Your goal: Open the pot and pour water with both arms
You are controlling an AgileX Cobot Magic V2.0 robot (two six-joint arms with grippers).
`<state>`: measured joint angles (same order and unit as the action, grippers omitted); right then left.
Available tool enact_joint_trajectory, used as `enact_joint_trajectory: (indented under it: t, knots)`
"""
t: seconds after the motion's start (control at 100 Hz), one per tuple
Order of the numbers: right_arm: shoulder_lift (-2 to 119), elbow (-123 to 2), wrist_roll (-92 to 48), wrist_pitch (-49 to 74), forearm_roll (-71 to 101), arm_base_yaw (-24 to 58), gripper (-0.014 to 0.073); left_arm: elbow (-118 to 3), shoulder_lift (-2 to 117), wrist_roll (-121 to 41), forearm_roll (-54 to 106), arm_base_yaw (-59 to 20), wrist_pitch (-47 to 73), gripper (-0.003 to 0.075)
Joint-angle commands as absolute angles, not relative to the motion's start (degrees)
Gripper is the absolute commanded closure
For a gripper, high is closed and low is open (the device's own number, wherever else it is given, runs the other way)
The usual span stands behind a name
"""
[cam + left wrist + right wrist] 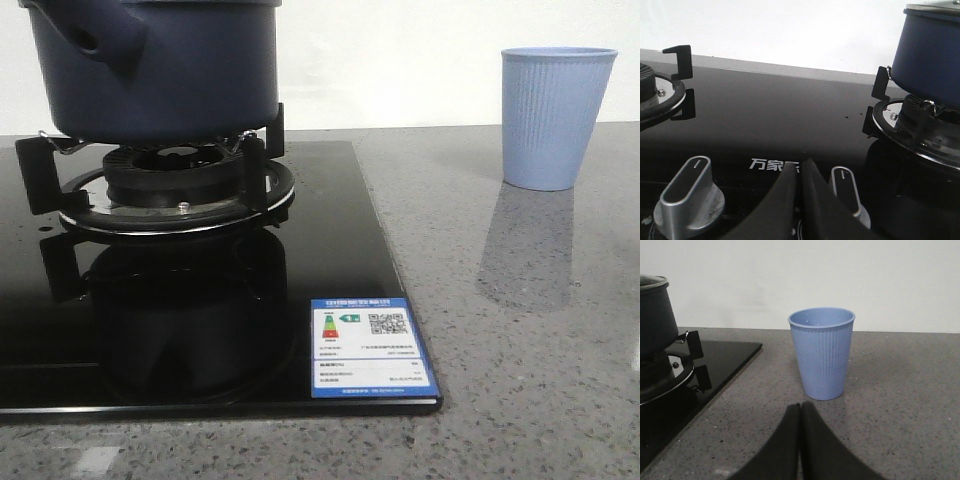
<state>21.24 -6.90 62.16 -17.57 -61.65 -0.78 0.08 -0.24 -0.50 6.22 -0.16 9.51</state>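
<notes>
Your grey surface [540, 330] carries a black hob [330, 300] across the left half of the front frame. On its burner [175, 190] at upper left stands the dark blue pot [160, 60]; in the left wrist frame a lid rim [935, 9] shows atop it at upper right, so the pot looks covered. The blue cup [553, 115] stands upright at upper right of the front frame, well apart from the hob; you cannot tell whether it holds water. Two knobs [690, 197] sit at the bottom of the left wrist frame. Your left hand [799, 172] is clenched on nothing, low at that frame's centre; your right hand [800, 412] is likewise clenched and empty, just short of the cup. This fits a lid either never lifted or set back after pouring, so the step cannot be settled.
</notes>
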Motion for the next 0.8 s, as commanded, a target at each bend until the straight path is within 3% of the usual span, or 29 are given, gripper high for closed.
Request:
enact_joint_trajectory:
  t: [0.0,0.06,0.27,0.35,0.79]
  knots:
    - [21.51,-8.30,61.40,-17.81,-56.80,-0.95,0.0660,1.97,-1.81,0.00,6.51,-0.07,5.55,0.0739]
    - [21.61,-7.86,55.44,-16.97,-49.45,-0.95,0.0660,1.97,-1.81,0.00,6.51,-0.07,5.55,0.0739]
    - [19.54,-7.23,11.60,-12.48,-7.30,-0.93,0.0660,1.97,-1.81,0.00,6.51,-0.07,5.55,0.0739]
    - [17.03,-7.23,1.40,-8.81,-1.05,-0.93,0.0660,1.97,-1.81,0.00,6.51,-0.07,5.55,0.0739]
    - [1.44,2.05,0.00,0.75,-0.77,-0.93,0.0660,1.97,-1.81,0.00,6.51,-0.07,5.55,0.0739]
